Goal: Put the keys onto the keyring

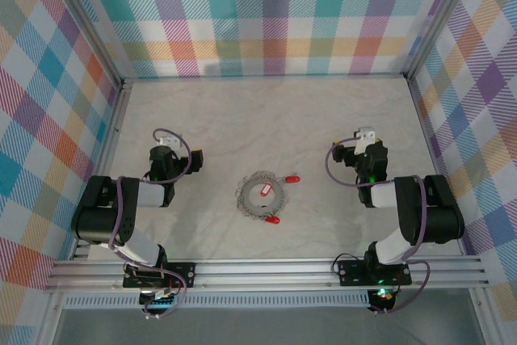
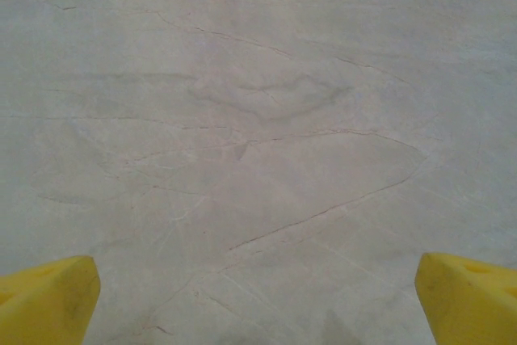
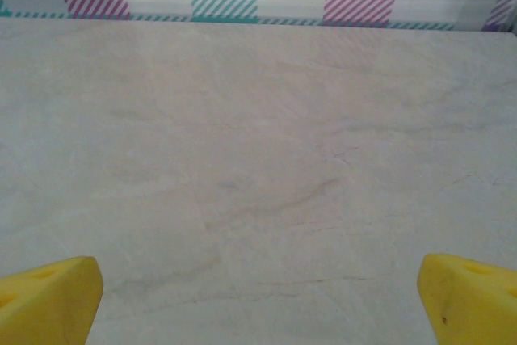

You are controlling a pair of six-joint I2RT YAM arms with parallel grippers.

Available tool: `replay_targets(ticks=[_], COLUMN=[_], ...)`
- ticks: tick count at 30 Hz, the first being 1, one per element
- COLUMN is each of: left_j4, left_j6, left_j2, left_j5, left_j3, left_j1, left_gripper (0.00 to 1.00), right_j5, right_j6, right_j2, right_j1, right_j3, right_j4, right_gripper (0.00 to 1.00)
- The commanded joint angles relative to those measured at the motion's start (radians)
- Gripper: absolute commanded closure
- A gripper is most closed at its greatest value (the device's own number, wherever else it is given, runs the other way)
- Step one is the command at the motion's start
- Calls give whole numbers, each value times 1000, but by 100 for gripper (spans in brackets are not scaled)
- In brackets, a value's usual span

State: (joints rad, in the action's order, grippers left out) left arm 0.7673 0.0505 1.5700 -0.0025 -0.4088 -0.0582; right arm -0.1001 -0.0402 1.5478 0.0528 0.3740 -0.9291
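Note:
The grey coiled keyring [image 1: 262, 194] lies flat at the table's middle. One key with a red and white head [image 1: 267, 191] rests inside the ring. A second red key [image 1: 292, 178] lies just beyond the ring's upper right, and a third red key [image 1: 274, 220] lies just below its lower right edge. My left gripper [image 1: 166, 145] is well to the ring's left, my right gripper [image 1: 365, 136] well to its right. Both stand open over bare table, with wide-set yellow fingertips [image 2: 48, 300] [image 3: 48, 300] and nothing between them.
The pale marbled table [image 1: 266, 119] is boxed in by plaid walls [image 1: 275, 14] at the back and both sides. A metal rail [image 1: 266, 271] carrying the arm bases runs along the near edge. The back wall's foot [image 3: 258, 18] shows in the right wrist view.

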Motion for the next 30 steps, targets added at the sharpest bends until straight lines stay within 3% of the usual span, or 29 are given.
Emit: replay_targets(ticks=[1,30], left_j4=[26,32], left_j6=[-4,-5], left_j2=[2,-5], left_j5=[-30,-33], left_j3=[-22,-17], left_j1=[-2,-2], left_gripper=[0,0], right_j5=[-12,-10], right_j6=[70,65], right_j2=[-7,-14], right_j1=[-21,-21], right_j3=[28,17], right_j4=[76,60], right_gripper=[0,0])
